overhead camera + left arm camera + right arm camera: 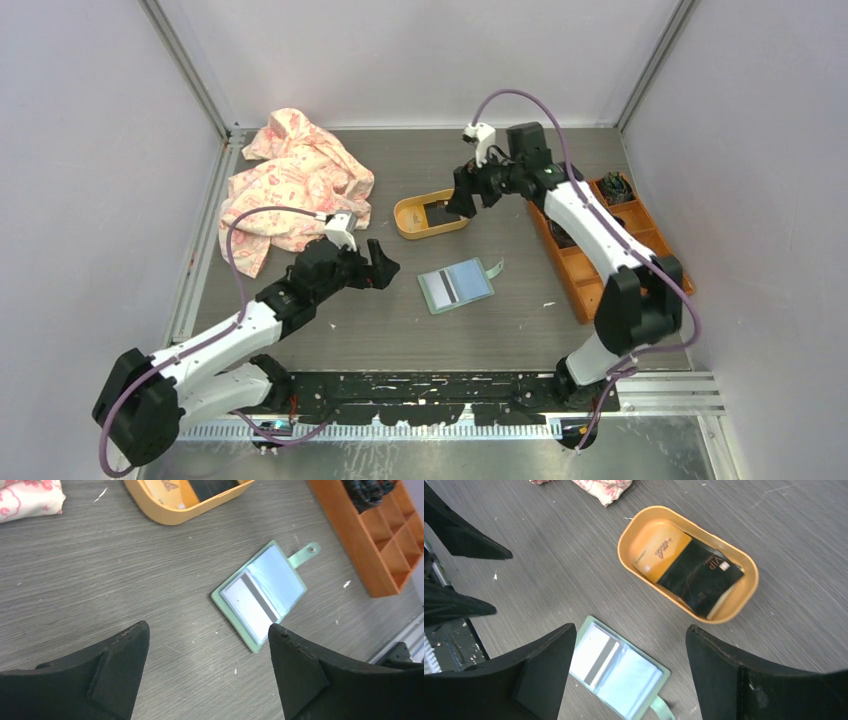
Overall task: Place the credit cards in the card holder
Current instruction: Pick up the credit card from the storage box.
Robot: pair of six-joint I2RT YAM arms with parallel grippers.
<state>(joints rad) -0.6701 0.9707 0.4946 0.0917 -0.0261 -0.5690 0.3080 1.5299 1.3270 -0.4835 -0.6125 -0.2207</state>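
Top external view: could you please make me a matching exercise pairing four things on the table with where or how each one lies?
Things:
1. card holder
2. oval tray
3. compartment box
4. cloth

Place or state:
a. crumpled at the far left
b. lying open in the middle
c. along the right side
d. holding a black card

Pairs: 1-b, 2-d, 3-c, 4-a

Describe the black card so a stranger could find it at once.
On the grey table, look right of the pink cloth for the orange oval tray. Inside lies the black card, lettered VIP, overlapping the gold card; it is the only dark one there.
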